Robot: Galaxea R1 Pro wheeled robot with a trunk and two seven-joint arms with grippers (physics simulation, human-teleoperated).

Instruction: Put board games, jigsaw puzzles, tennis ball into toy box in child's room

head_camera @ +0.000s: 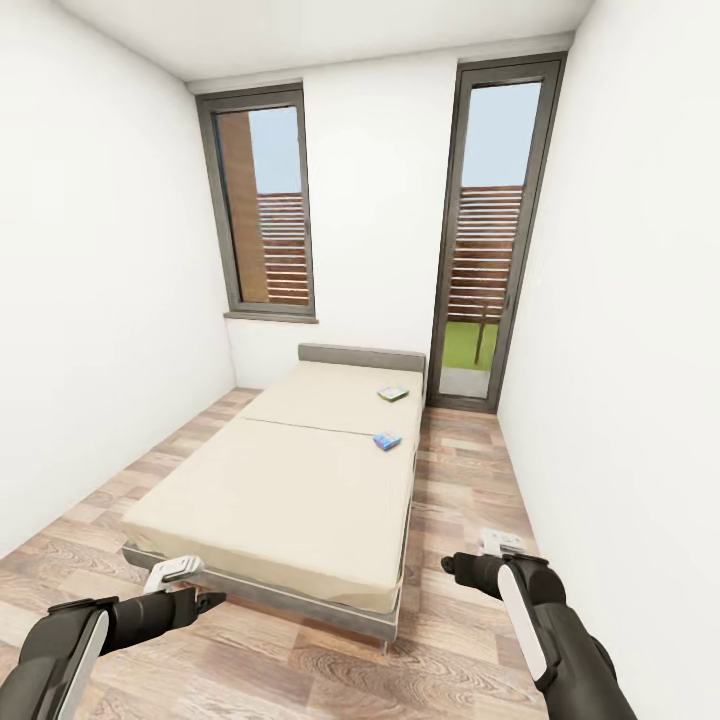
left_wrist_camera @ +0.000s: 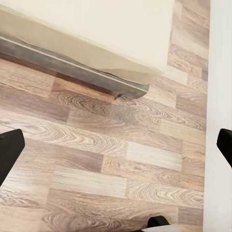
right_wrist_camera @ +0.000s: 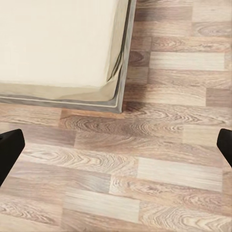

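Two board games, one white-green [head_camera: 393, 393] and one blue [head_camera: 387, 440], lie along the bed's [head_camera: 270, 490] right edge. Both grippers, left [left_wrist_camera: 116, 147] and right [right_wrist_camera: 116, 147], hang spread and empty over the plank floor [head_camera: 460, 640].

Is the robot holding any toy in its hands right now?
No, nothing is held. The left gripper and the right gripper are both open and empty above the wood-plank floor; two small colourful game cartons lie on the cream-beige bed.
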